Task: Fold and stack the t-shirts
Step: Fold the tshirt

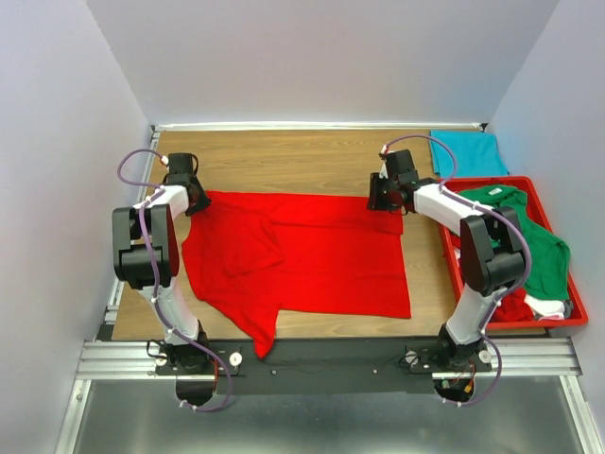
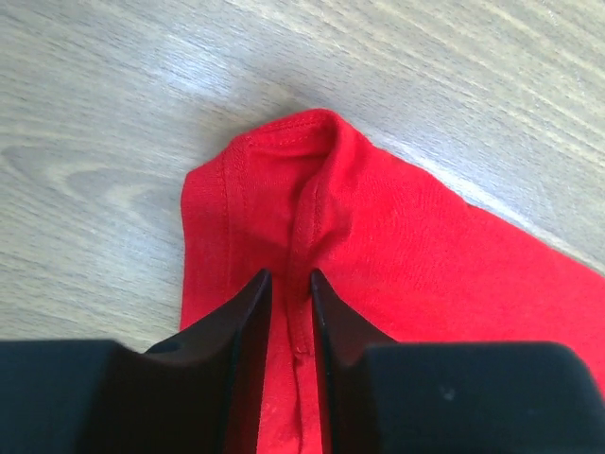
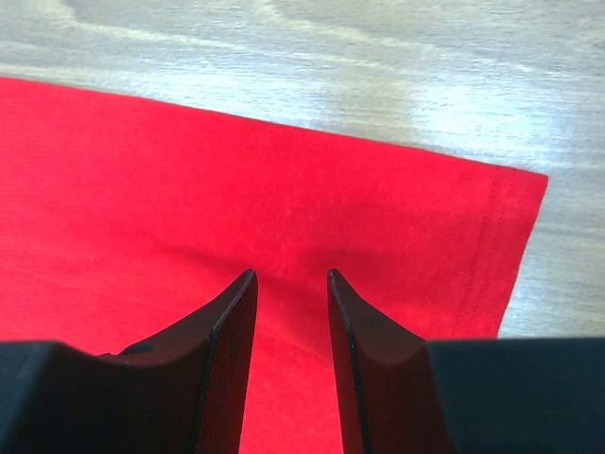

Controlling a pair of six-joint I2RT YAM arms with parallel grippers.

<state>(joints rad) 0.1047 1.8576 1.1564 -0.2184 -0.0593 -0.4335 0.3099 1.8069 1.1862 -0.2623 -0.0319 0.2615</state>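
The red t-shirt (image 1: pixel 312 255) lies spread across the middle of the counter (image 1: pixel 284 156). The left arm (image 1: pixel 149 244) bends down over its far left corner, where the left claw (image 2: pixel 290 279) is clenched on a raised fold of cloth. The right arm (image 1: pixel 468 222) reaches to the far right corner. The right claw (image 3: pixel 291 276) hovers a little above the cloth there, part-way apart; it is not gripping.
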